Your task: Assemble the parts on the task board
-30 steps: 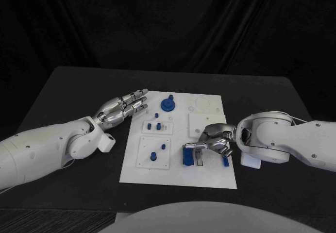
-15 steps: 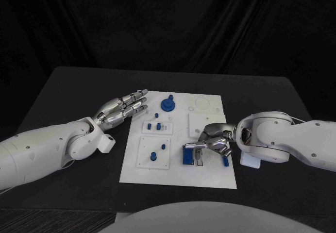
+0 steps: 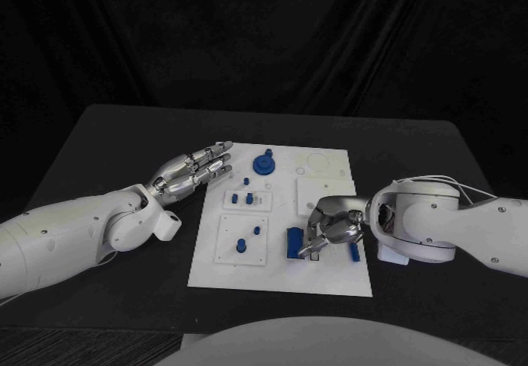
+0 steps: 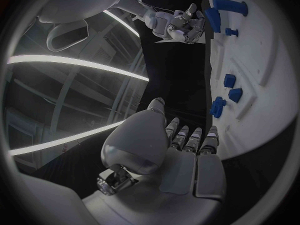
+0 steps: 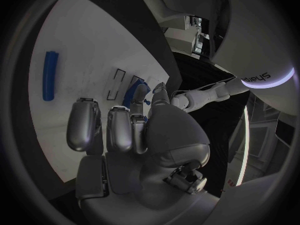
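Note:
The white task board (image 3: 330,271) lies mid-table. My right hand (image 3: 333,223) is bent down over its right side. Its curled fingers (image 3: 313,245) hang beside a blue block (image 3: 294,244), and the right wrist view shows that block (image 5: 137,92) beyond the fingers. A blue bar (image 3: 354,252) lies just right of the hand and appears as the blue bar (image 5: 50,75) on the board (image 5: 81,40). My left hand (image 3: 194,169) hovers open at the board's far left corner, fingers spread and holding nothing. From the left wrist I see the board (image 4: 265,80) and my right hand (image 4: 178,25).
A blue round knob (image 3: 263,162) stands near the board's far edge. Small blue pegs (image 3: 249,199) sit in the left-hand plates, another peg (image 3: 240,245) just beyond them. Black table (image 3: 121,137) surrounds the board, with dark curtains behind.
My right hand has turned and shifted slightly beside the blue block, which stays in place. The left hand has not moved.

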Robot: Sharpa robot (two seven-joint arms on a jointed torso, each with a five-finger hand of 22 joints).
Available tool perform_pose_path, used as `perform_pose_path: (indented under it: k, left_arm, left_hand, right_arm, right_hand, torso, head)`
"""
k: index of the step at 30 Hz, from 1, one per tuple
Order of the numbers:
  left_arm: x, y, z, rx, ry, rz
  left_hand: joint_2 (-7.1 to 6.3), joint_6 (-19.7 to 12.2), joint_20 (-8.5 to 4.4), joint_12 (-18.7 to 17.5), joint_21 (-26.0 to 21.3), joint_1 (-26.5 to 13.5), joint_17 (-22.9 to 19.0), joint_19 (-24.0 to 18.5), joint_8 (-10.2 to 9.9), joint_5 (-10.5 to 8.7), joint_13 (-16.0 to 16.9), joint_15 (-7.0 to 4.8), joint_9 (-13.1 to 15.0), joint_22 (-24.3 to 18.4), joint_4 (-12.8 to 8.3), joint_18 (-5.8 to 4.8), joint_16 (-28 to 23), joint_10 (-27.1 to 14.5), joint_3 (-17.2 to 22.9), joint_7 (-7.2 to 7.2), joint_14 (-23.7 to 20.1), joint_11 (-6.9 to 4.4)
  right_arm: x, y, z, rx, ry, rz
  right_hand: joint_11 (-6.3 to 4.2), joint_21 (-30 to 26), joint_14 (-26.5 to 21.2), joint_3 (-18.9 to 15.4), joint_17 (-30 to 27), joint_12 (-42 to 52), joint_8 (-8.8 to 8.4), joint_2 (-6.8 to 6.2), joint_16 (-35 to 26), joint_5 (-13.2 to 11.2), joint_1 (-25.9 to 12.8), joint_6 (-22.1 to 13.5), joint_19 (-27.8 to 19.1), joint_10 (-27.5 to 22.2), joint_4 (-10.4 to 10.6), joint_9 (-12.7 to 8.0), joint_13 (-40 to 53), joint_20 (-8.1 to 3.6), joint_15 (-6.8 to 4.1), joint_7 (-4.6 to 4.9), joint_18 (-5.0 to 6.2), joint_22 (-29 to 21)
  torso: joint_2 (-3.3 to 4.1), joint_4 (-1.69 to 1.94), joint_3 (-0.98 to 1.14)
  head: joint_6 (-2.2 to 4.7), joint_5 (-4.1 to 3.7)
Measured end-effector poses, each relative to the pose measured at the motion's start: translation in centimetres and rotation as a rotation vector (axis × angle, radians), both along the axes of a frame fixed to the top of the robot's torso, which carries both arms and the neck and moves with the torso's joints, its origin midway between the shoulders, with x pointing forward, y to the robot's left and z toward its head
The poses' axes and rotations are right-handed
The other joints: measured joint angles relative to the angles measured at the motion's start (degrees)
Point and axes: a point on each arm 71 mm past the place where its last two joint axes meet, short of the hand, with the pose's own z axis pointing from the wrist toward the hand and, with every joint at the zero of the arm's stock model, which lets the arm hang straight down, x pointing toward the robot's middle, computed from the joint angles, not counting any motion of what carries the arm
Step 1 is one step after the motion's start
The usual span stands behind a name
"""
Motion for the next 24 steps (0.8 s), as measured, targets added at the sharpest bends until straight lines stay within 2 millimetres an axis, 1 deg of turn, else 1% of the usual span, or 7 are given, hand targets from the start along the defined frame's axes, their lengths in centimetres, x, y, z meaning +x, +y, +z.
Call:
perform_pose_path:
  k: [4,10,13,14,18,21,24]
  left_arm:
    - [-0.02,0.02,-0.01,0.0,0.001,0.0]
    - [-0.03,0.04,-0.02,0.0,0.001,-0.001]
    - [-0.03,0.04,-0.02,-0.001,0.001,-0.001]
    - [-0.04,0.04,-0.03,-0.001,0.002,-0.001]
    - [-0.04,0.04,-0.03,-0.001,0.002,-0.002]
    - [-0.04,0.04,-0.04,-0.001,0.002,-0.002]
    - [-0.05,0.02,-0.05,-0.001,0.003,-0.003]
  left_hand:
    - [0.1,0.0,0.0,0.0,0.0,0.1,0.0,0.0,0.0,0.0,0.0,0.01,0.0,0.0,0.0,0.0,0.0,0.1,0.0,0.0,0.0,0.07]
    - [0.24,0.0,0.0,0.0,0.0,0.2,0.0,0.0,0.0,0.0,0.0,0.21,0.0,0.1,-0.2,0.0,0.0,0.2,0.2,0.0,-0.2,0.21]
    - [0.23,0.0,0.0,0.0,0.0,0.2,0.0,0.0,0.0,0.0,0.0,0.21,0.0,0.0,-0.2,0.0,0.0,0.2,0.2,0.0,-0.2,0.22]
    - [0.23,0.0,0.0,0.0,0.0,0.2,0.0,0.0,0.0,0.0,0.0,0.2,0.0,0.0,-0.2,0.0,0.0,0.2,0.2,0.0,-0.2,0.23]
    - [0.24,0.0,0.0,0.0,0.0,0.2,0.0,0.0,0.0,0.0,0.0,0.2,0.0,0.0,-0.2,0.0,0.0,0.2,0.2,0.0,-0.2,0.47]
    - [0.24,0.0,0.01,0.0,0.0,0.2,0.0,0.0,0.0,0.0,0.0,0.22,0.0,0.1,-0.2,0.0,0.0,0.2,0.2,0.0,-0.2,0.65]
    - [0.24,0.0,0.21,0.0,0.0,0.2,0.0,0.2,0.0,0.0,0.0,0.41,0.0,0.1,-0.4,-0.01,0.0,0.2,0.4,0.0,0.0,0.65]
  right_arm:
    - [-0.05,0.22,-0.15,-0.033,-0.046,0.03]
    - [-0.07,0.39,-0.59,-0.058,-0.073,0.047]
    - [-0.02,0.42,-0.71,-0.064,-0.081,0.05]
    - [-0.01,0.43,-0.72,-0.065,-0.084,0.051]
    - [0.06,0.47,-0.78,-0.071,-0.092,0.054]
    - [0.06,0.55,-0.83,-0.074,-0.095,0.057]
    - [0.05,0.67,-0.86,-0.076,-0.095,0.062]
  right_hand:
    - [-0.01,0.2,0.0,0.1,0.0,0.0,2.33,0.0,0.0,-0.2,0.0,-0.4,0.0,0.0,0.1,3.5,0.0,0.0,-0.01,-0.4,0.0,0.0]
    - [-0.31,0.2,0.2,0.2,-0.2,0.2,2.61,1.08,0.0,0.1,-1.1,-0.9,-0.2,-0.1,1.3,5.0,0.0,-0.2,-0.21,-0.49,0.0,0.0]
    - [-0.31,0.2,0.1,0.4,-0.3,0.2,2.6,1.29,0.0,1.9,-1.2,-1.3,-0.1,-0.1,1.5,5.4,-0.1,-0.33,-0.32,-0.5,0.0,0.0]
    - [-0.31,0.2,0.0,0.4,-0.4,0.2,2.6,1.39,0.0,3.0,-1.1,-1.3,0.0,-0.1,1.5,5.6,-0.1,-0.4,-0.37,-0.5,0.0,0.0]
    - [-0.31,0.2,0.0,0.3,-0.6,0.5,1.48,1.92,0.0,12.3,-0.5,-1.5,0.0,-0.1,1.9,6.4,0.0,-0.4,-0.37,-0.7,0.0,0.0]
    - [-0.31,0.0,0.0,0.3,-0.7,0.4,0.61,2.34,-0.3,17.2,-0.1,-1.5,0.0,-0.1,1.9,6.5,0.1,-0.4,-0.37,-0.7,0.0,0.0]
    - [-0.5,0.0,0.0,0.8,-0.8,0.2,-0.44,2.04,-0.3,23.1,1.0,-1.7,0.0,-0.3,2.4,6.6,0.1,-0.4,-0.36,-0.9,0.0,0.0]
  torso:
    - [0.0,0.0,0.0]
    - [0.02,0.01,0.0]
    - [0.03,0.01,0.0]
    - [0.03,0.01,-0.01]
    - [0.03,0.01,-0.01]
    - [0.02,0.0,-0.01]
    - [0.02,0.01,-0.01]
  head:
    - [0.0,0.0]
    - [0.0,0.2]
    - [0.0,0.21]
    - [0.0,0.21]
    - [0.0,0.24]
    - [0.0,0.26]
    - [0.0,0.23]
